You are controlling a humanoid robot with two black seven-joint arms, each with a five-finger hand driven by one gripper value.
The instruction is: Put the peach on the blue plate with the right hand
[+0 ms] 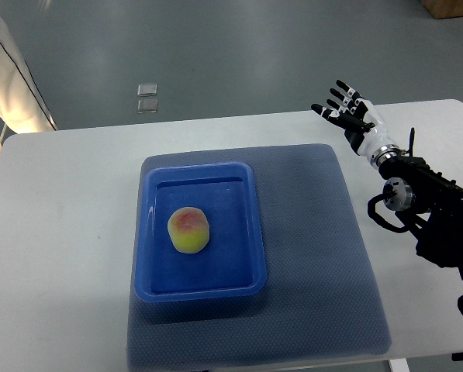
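Note:
A yellow peach [188,230] with a pink blush lies inside the blue plate [250,232], a rectangular tray, a little left of its middle. My right hand [346,110] is raised over the table's far right part, well away from the plate. Its fingers are spread and hold nothing. The dark forearm runs from it down to the right edge. No left arm shows.
The plate rests on a dark blue mat [324,263] on a white table [60,256]. A person's white garment [6,70] stands at the far left beyond the table. Grey floor with a small clear item [146,98] lies behind.

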